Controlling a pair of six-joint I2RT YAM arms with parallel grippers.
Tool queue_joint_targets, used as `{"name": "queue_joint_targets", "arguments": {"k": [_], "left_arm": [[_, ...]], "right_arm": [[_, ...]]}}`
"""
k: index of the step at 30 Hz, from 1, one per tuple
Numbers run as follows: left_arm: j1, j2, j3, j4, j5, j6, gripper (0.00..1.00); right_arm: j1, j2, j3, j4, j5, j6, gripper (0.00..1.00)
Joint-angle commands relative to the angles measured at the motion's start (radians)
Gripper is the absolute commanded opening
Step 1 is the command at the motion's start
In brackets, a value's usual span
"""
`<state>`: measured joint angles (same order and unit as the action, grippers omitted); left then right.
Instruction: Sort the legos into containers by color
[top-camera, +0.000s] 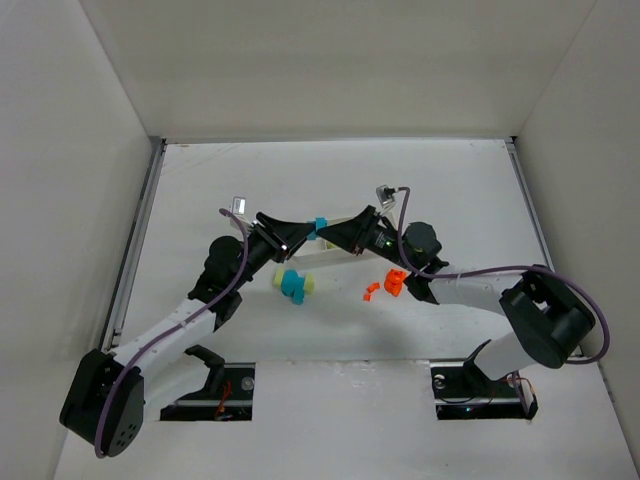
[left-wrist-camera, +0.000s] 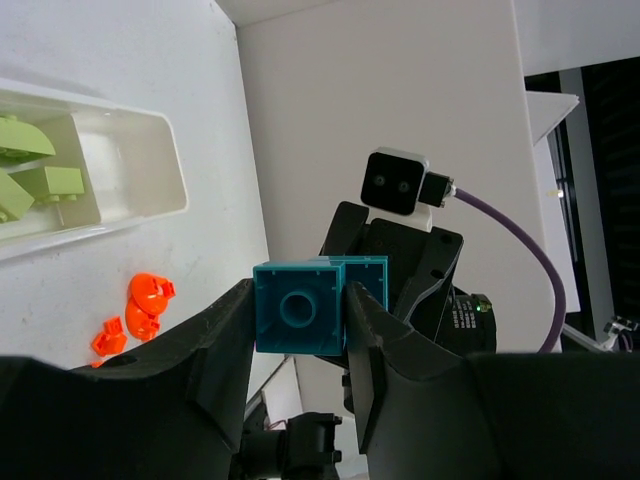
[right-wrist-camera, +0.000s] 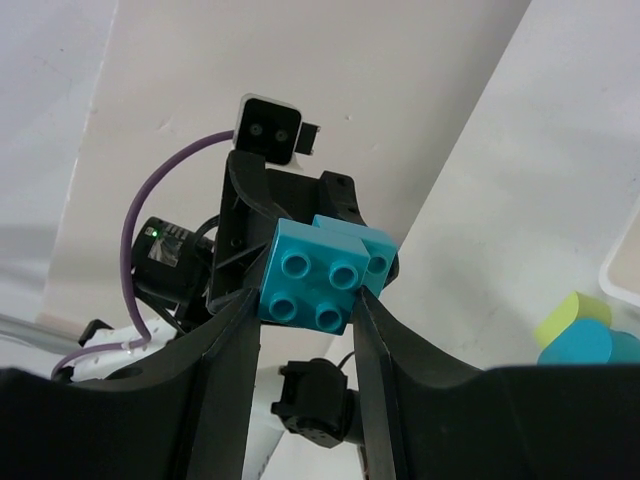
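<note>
Two cyan bricks, stuck together, hang in the air between my two grippers (top-camera: 319, 224). My left gripper (top-camera: 307, 232) is shut on one cyan brick (left-wrist-camera: 300, 308), with the second (left-wrist-camera: 368, 275) joined behind it. My right gripper (top-camera: 331, 232) is shut on the other cyan brick (right-wrist-camera: 315, 275). The white tray (top-camera: 325, 259) lies just below them. One of its compartments holds yellow-green bricks (left-wrist-camera: 40, 180). Orange bricks (top-camera: 395, 283) lie on the table right of the tray and also show in the left wrist view (left-wrist-camera: 145, 300).
A cyan piece (top-camera: 292, 285) and a yellow-green piece (top-camera: 309, 284) lie together on the table in front of the tray; they also show in the right wrist view (right-wrist-camera: 585, 335). A small orange bit (top-camera: 369, 292) lies apart. White walls enclose the table.
</note>
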<state>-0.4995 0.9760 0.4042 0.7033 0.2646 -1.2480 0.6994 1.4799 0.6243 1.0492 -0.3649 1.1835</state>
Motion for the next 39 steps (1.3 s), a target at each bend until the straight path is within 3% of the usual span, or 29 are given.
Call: {"name": "queue_joint_targets", "arguments": {"k": [1, 8, 18, 23, 29, 39], "left_arm": [[-0.012, -0.008, 0.007, 0.096, 0.002, -0.005, 0.27], [0.035, -0.060, -0.025, 0.065, 0.027, 0.004, 0.20], [0.140, -0.137, -0.076, -0.017, 0.077, 0.013, 0.19], [0.177, -0.195, -0.081, -0.116, 0.097, 0.065, 0.20], [0.132, -0.217, -0.054, -0.264, 0.036, 0.211, 0.21], [-0.058, 0.010, 0.087, -0.261, -0.103, 0.372, 0.21]], "right_arm": [[-0.007, 0.008, -0.005, 0.083, -0.012, 0.007, 0.41], [-0.071, -0.041, -0.043, 0.078, -0.019, 0.004, 0.41], [-0.103, -0.044, -0.063, 0.020, -0.020, -0.041, 0.41], [-0.113, -0.121, -0.051, -0.252, 0.072, -0.217, 0.40], [-0.108, -0.182, 0.077, -0.733, 0.386, -0.519, 0.40], [-0.133, -0.044, 0.166, -0.830, 0.532, -0.611, 0.41]]}}
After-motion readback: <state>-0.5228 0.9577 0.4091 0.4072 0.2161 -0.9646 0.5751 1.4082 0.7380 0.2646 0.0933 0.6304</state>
